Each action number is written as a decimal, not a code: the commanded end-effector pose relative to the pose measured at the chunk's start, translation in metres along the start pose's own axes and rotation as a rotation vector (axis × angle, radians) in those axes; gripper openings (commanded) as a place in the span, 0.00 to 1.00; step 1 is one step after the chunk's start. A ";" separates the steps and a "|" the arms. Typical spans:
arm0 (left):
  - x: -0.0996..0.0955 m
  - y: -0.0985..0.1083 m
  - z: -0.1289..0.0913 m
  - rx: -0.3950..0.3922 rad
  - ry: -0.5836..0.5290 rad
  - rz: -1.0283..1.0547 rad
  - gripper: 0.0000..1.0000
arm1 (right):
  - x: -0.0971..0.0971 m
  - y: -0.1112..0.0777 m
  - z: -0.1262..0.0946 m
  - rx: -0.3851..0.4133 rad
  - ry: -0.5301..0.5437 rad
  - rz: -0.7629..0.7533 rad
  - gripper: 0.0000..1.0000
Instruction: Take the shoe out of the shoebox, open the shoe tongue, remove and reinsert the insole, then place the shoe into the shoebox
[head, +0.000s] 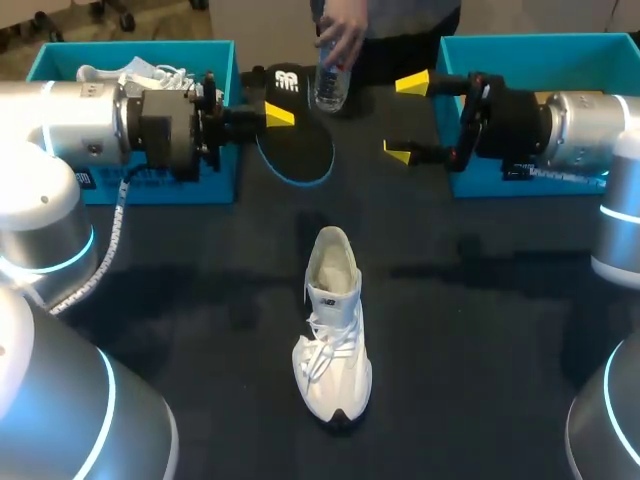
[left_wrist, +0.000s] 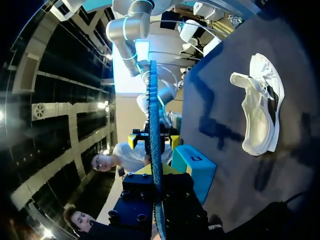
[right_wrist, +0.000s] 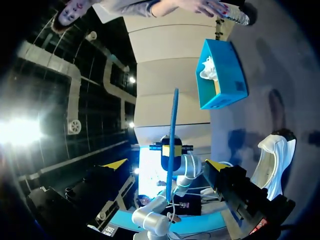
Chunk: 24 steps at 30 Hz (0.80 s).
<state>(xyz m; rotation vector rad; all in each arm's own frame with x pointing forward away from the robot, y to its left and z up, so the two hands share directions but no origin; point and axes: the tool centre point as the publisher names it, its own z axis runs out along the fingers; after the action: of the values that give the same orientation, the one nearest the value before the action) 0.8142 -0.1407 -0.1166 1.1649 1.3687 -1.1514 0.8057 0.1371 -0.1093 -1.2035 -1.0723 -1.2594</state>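
Left gripper (head: 278, 115) is pinched on the insole (head: 297, 152), fingers on one long edge around mid-length. In the left wrist view the insole runs edge-on straight out between the fingers, black with a blue rim. It sits toward the table's (head: 200, 300) far edge, about mid-width. It is held clear of the table. Right gripper (head: 405, 117) is spread wide and holding nothing. It faces the left one across the insole, both yellow tips well clear of it. The right wrist view shows the insole edge-on ahead, in line with the gap between the fingers. The shoe (head: 335, 330) is out of the box, white, upright on its sole at mid-table, nearer the near edge. Its toe points to the near edge, the laces are loose, and neither gripper touches it. Left shoebox (head: 215, 185) is at the far left corner, partly hidden by the left arm, with a second shoe (head: 140, 72) inside. Right shoebox (head: 520, 55) is at the far right corner, behind the right wrist. Obstruction: a person's hand (head: 340, 35) reaches over the far edge and holds a clear bottle (head: 330, 82) upright just beside the insole's far end, between the two grippers.
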 end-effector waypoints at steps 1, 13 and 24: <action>0.004 0.014 0.017 0.006 0.014 0.030 0.00 | -0.004 0.002 0.001 -0.009 -0.021 -0.006 1.00; 0.010 0.031 0.029 0.095 -0.013 0.051 0.00 | -0.021 -0.019 0.021 -0.047 -0.073 -0.058 1.00; 0.016 0.038 0.037 0.075 0.004 0.063 0.00 | -0.021 -0.015 0.030 -0.008 -0.101 -0.049 1.00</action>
<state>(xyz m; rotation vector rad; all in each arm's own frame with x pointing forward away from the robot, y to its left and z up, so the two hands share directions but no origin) 0.8503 -0.1645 -0.1346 1.2551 1.2852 -1.1650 0.7874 0.1614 -0.1262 -1.2660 -1.1443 -1.2977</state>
